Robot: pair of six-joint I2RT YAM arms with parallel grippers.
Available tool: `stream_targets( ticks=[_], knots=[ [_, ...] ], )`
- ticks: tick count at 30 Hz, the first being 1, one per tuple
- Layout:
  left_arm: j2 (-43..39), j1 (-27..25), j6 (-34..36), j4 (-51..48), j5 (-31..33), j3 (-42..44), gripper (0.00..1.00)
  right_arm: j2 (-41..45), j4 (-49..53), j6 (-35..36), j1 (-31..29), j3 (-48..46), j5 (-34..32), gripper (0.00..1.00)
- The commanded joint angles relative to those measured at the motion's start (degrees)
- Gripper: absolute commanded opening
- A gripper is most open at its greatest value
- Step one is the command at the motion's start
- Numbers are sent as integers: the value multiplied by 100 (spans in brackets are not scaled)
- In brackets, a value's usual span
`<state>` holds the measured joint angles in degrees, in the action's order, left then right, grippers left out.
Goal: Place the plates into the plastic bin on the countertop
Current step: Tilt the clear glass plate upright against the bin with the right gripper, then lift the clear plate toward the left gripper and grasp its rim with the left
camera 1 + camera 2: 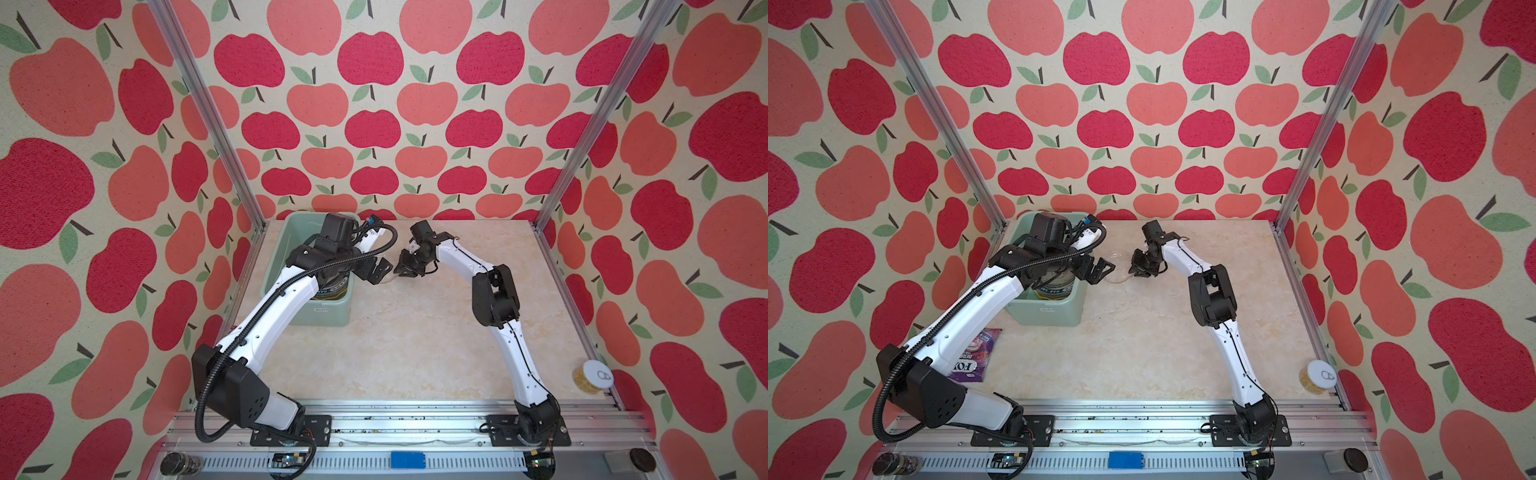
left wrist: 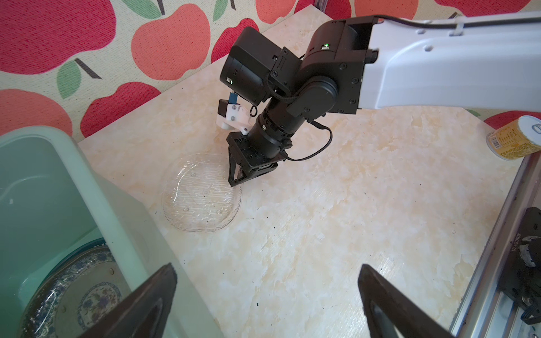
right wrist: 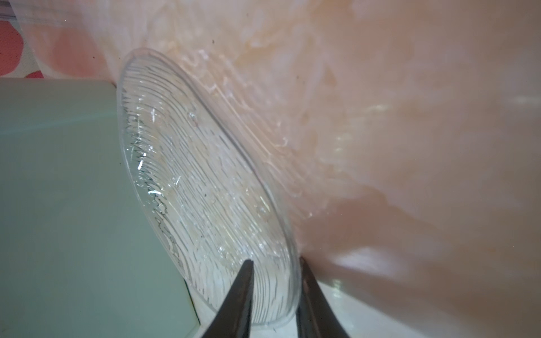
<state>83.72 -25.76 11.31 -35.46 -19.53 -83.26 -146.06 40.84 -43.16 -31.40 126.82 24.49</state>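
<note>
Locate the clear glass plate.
The clear glass plate lies on the countertop left of centre in a top view, just right of the plastic bin, its rim straddled by the right claw.

both top views are looking down from high over the front rail [image 1: 415, 419] toward the back wall [image 1: 374, 124], from afar, taking in the whole table [image 1: 415, 353]; they are sharing nearly the same scene. the left wrist camera is looking past the left pincer [image 2: 266, 272] across the table, at middle range, catching the right pincer [image 2: 236, 181], the clear glass plate [image 2: 202, 202] and the plastic bin [image 2: 96, 187]. the right wrist camera is sitting very near, facing that same plate and the bin's outer wall.
</note>
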Motion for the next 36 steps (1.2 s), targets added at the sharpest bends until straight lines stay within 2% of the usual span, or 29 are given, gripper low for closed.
stream_targets(
  ticks=[1,9,16,19,28,32,36],
  knots=[
    [-203,-15,-151,31,-35,88,99,-199,28,-37,-16,122,-34,22],
    [-303,-1,-189,82,68,141,99,-173,38,2,11,120,-34,7],
    [-439,126,-463,253,68,236,99,51,111,124,93,76,-119,0],
    [-521,256,-724,310,76,229,99,333,182,273,140,-48,-189,0],
    [-929,624,-1734,71,187,77,99,1851,504,1053,204,-1086,-559,0],
    [-1095,742,-2119,-392,225,-177,99,2772,544,1266,191,-1655,-664,0],
    [-1286,774,-2346,-895,96,-426,99,3450,850,1570,129,-1759,-593,0]
  ],
)
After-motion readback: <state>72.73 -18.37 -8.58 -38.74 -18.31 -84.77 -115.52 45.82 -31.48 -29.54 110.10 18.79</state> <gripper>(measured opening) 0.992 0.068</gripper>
